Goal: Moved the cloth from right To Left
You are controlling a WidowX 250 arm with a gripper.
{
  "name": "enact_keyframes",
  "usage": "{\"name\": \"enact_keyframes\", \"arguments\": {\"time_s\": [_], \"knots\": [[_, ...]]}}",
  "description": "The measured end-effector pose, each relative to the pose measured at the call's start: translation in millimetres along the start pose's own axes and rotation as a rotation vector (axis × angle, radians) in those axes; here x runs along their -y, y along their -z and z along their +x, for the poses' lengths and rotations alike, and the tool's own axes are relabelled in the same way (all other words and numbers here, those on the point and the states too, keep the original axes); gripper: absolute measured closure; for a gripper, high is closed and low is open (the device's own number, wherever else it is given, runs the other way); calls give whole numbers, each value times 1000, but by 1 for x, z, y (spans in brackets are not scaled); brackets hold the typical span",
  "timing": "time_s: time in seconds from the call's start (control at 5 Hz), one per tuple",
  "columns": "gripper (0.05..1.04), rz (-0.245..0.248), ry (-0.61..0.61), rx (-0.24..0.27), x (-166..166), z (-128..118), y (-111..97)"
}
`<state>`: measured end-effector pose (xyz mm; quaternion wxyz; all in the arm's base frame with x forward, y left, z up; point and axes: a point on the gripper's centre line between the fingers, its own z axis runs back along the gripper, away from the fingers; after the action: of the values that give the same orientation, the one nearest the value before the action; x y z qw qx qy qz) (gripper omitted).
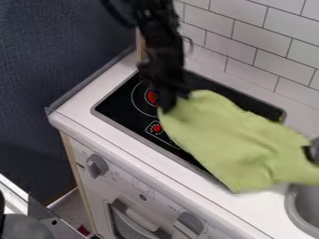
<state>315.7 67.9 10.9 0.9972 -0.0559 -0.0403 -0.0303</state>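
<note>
The black gripper (171, 100) hangs over the left part of the black stovetop, at the upper left corner of the green cloth (233, 140). The cloth's corner is up against the fingertips. From there the cloth stretches down and right, covering much of the stovetop's right side and the white counter beyond it. Its right end lies by the sink. How the fingers stand around the corner is hidden by the dark gripper and the cloth.
The stovetop (121, 109) shows red burner marks at its left. A metal sink (305, 205) and a dark grey object are at the right. White tiled wall (261, 42) rises behind; a dark blue wall stands left.
</note>
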Motion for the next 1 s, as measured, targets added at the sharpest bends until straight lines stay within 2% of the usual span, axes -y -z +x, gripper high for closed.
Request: {"name": "enact_keyframes", "arguments": {"time_s": [0.2, 0.4, 0.6, 0.8, 1.0], "knots": [[1031, 26, -8, -16, -39, -1, 0], [1031, 69, 8, -5, -69, 8, -3], [1031, 106, 80, -1, -90, 16, -3], [1031, 132, 160, 24, -114, 25, -1], [1021, 130, 165, 50, -131, 24, -1]]}}
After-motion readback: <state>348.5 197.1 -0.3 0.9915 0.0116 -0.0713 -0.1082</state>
